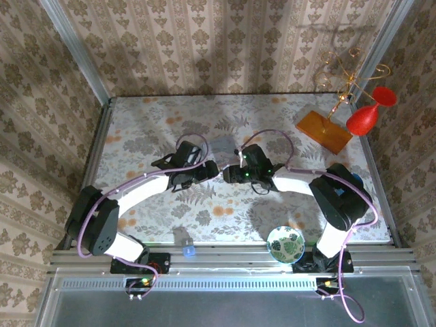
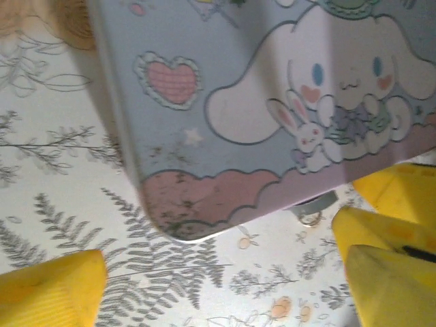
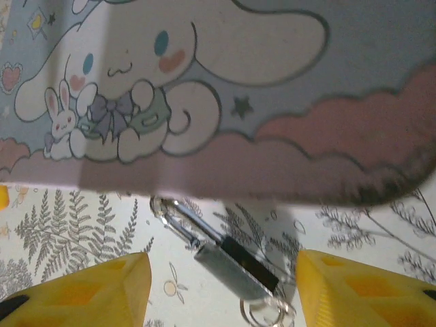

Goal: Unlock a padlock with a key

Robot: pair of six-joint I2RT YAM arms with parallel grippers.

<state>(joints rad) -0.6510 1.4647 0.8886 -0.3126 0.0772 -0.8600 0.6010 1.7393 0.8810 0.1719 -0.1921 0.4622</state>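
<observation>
Now the padlock (image 3: 235,267) lies by the tin box (image 3: 272,102) — between the right gripper's (image 3: 221,289) spread fingers. The left gripper (image 2: 218,272) is spread too. Next, I think — pinch it and hold it steady.

The padlock (image 3: 235,267) is laid on the table (image 3: 82,231) just near of the tin box (image 3: 286,122), shackle turned toward it.

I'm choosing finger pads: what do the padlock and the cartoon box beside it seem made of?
The padlock: metal by the look, dull grey body, shiny shackle catching the light. The cartoon box: likely printed tin, smooth pastel coating with dark scuffs at its rounded corner; plastic cannot be ruled out.
</observation>
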